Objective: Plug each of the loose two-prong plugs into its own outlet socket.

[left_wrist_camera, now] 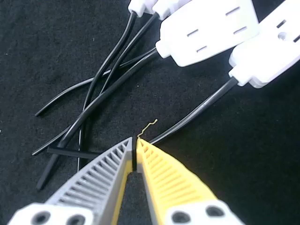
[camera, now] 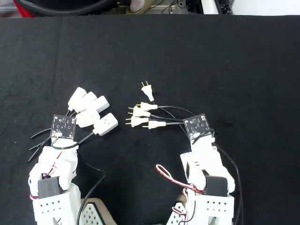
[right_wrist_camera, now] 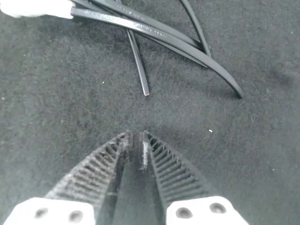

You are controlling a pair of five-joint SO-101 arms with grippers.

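Closest to the lens is my left gripper (left_wrist_camera: 135, 142), with one finger grey and one yellow. The tips are pressed nearly together, with only a thin dark slit between them, and they hold nothing. One black cord (left_wrist_camera: 197, 108) from the outlet sockets (left_wrist_camera: 208, 28) runs down to just beside the yellow tip; I cannot tell if it touches it. A small yellow thread (left_wrist_camera: 150, 125) lies just past the tips.

The sockets make a socket bunch (camera: 91, 110) of white bodies that touch one another. This gripper is just beside the bunch, on the side where its cords come out.

My right gripper (right_wrist_camera: 136, 137) has two dark fingers, also closed to a narrow gap, and it grips nothing. It is well apart from the socket bunch, beyond the plugs. Some black cords (right_wrist_camera: 140, 24) lie near its tips without touching them.

The two-prong plugs (camera: 143, 115) lie loose on the black cloth (camera: 211, 61) near the socket bunch, on its right-arm side. Most of them point their gold prongs toward the bunch. One plug (camera: 147, 91) lies a little apart from the others and is turned away from my arms. All the plugs are apart from the sockets.
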